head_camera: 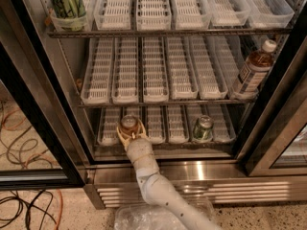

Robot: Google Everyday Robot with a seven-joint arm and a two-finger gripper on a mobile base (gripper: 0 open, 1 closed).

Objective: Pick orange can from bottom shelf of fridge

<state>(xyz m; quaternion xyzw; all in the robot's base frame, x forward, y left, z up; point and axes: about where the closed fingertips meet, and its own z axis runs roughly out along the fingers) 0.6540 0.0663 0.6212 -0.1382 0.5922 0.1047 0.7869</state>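
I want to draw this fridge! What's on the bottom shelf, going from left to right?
orange can, with the gripper right at it, reaching in from the front → green can

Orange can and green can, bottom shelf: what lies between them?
Camera view: two bare white lane trays; the pincer is at the orange can.

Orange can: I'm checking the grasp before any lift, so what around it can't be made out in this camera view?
All in the camera view:
Orange can: lower body hidden by the gripper, which sits at the bottom shelf's front left.
Back of that shelf: hidden under the middle shelf's trays.
Green can: label too small to read.
Arm: base cut off by the lower edge.
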